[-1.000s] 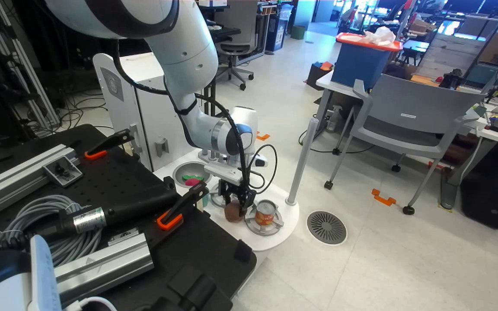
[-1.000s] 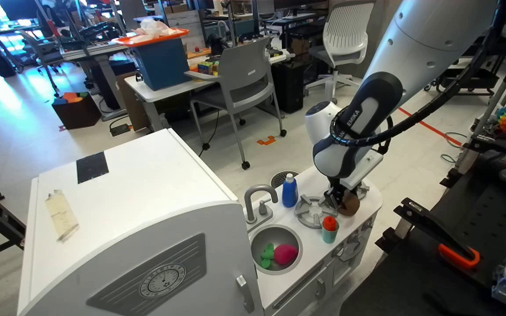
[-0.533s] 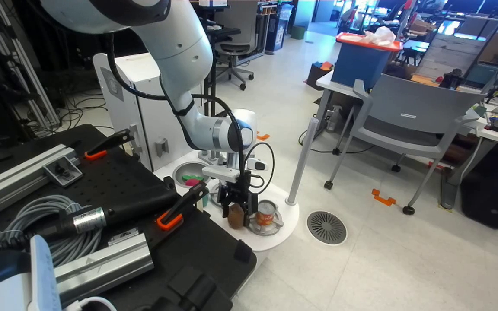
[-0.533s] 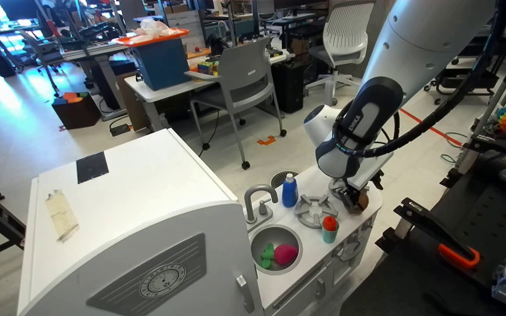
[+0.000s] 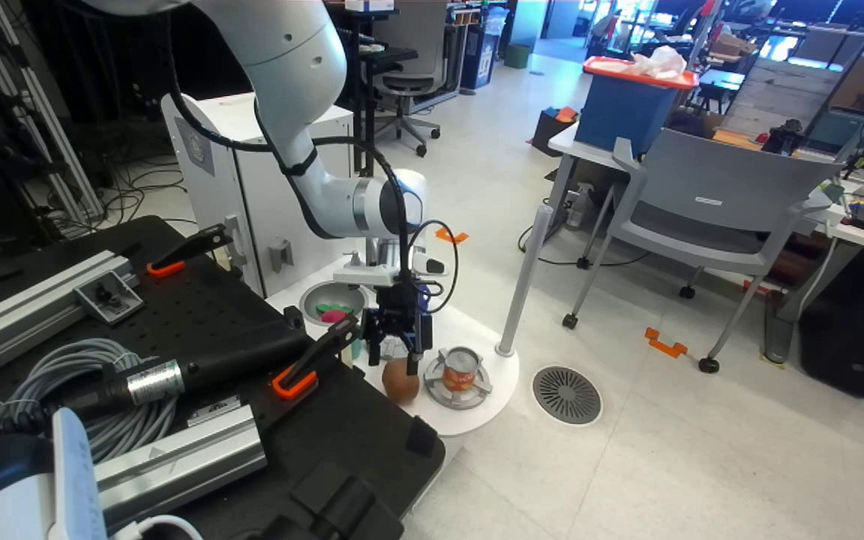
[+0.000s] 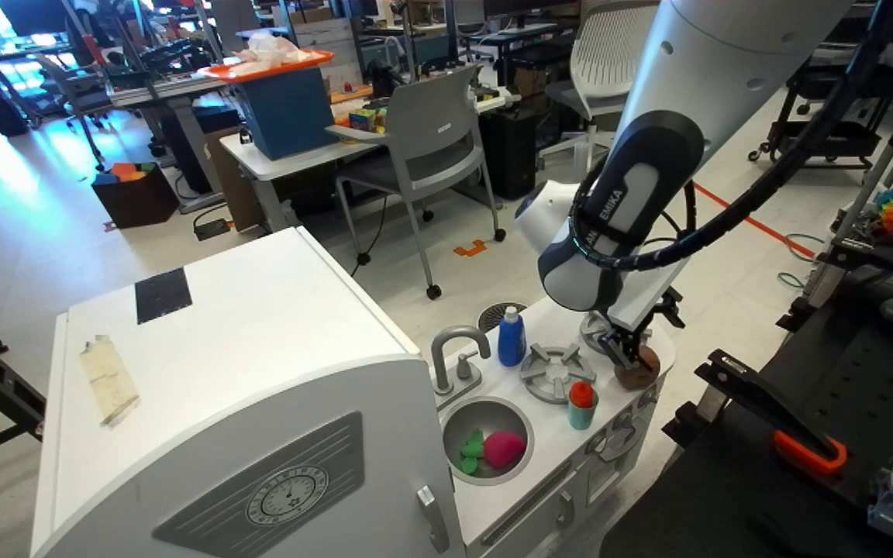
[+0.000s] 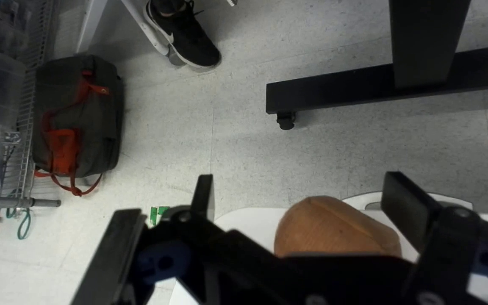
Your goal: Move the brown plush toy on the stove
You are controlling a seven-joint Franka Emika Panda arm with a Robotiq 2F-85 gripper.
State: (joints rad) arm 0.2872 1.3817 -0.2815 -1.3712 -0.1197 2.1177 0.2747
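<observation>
The brown plush toy (image 5: 400,384) rests on the white top of the stove (image 6: 493,508), close to its front edge and beside a burner ring (image 5: 456,401). In an exterior view the toy (image 6: 639,370) is partly covered by my fingers. My gripper (image 5: 394,364) is just above it with jaws spread wide. From the wrist, the toy (image 7: 333,233) shows between and beyond the fingertips, with a gap on each side; its lower part is hidden by the gripper body. Nothing is held.
An orange can-like item (image 5: 460,369) sits on the burner beside the toy. Along the stove are another burner (image 6: 557,373), a teal cup (image 6: 582,417) with a red top, a blue bottle (image 6: 511,339) and the basin (image 6: 458,422). A metal post (image 5: 526,285) and black table (image 5: 372,450) stand nearby.
The jaws have opened and let go of the brown toy, which now sits lower on the white top. My gripper has shifted back and up from it.
</observation>
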